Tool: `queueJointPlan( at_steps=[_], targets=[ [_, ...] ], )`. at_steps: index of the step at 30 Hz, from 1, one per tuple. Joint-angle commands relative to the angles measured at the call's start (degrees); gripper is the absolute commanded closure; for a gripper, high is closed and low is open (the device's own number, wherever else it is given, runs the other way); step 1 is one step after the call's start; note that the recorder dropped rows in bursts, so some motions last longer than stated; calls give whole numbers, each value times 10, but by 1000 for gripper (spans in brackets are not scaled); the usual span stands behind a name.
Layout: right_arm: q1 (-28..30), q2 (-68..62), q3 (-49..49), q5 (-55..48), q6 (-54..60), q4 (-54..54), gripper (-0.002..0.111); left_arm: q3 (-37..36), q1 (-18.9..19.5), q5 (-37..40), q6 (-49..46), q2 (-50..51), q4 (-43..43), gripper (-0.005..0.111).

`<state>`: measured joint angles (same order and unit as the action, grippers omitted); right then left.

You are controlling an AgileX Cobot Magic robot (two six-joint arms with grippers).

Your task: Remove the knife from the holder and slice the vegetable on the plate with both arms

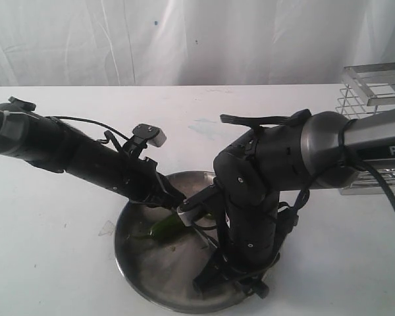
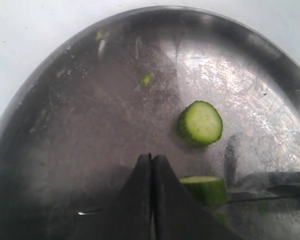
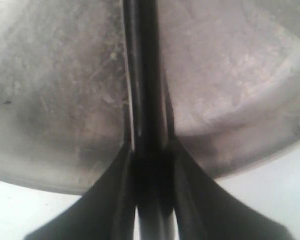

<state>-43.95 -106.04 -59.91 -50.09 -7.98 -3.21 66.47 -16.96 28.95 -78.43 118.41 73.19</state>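
Slim black knife [image 3: 140, 75]: clamped in right hand [image 3: 149, 150], above round stainless-steel plate [image 2: 90, 125]. Dark green cucumber [image 2: 206, 189]: on plate, just beside fully closed, empty-looking left hand [image 2: 151, 162]. Risk judged: if not pinned, cucumber may be rolled aside by blade.

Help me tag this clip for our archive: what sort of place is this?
Probably a lab test bench staged as a kitchen, not a real one: a plain white table, a white curtain behind it, and only a steel plate with a sliced green vegetable and a wire holder as props.
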Motion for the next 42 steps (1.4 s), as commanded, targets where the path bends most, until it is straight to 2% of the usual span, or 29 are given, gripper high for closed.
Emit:
queueJointPlan(
  at_steps=[1, 11, 18, 27, 34, 42],
  targets=[
    [6, -9, 5, 19, -12, -15, 108, -10, -4, -4, 1, 6, -22, 107],
    [6, -9, 5, 8, -12, -15, 108, 6, -4, -17, 7, -77, -12, 107],
    [6, -9, 5, -8, -12, -15, 108, 2, -4, -15, 7, -84, -12, 107],
    [6, -9, 5, 47, -12, -15, 108, 2, -4, -13, 7, -84, -12, 107],
    [6, -9, 5, 133, -13, -15, 108, 2, -4, -22, 7, -84, -12, 107],
    [7, -9, 5, 64, -13, -19, 108, 2, -4, -22, 19, -84, -13, 107]
  ],
)
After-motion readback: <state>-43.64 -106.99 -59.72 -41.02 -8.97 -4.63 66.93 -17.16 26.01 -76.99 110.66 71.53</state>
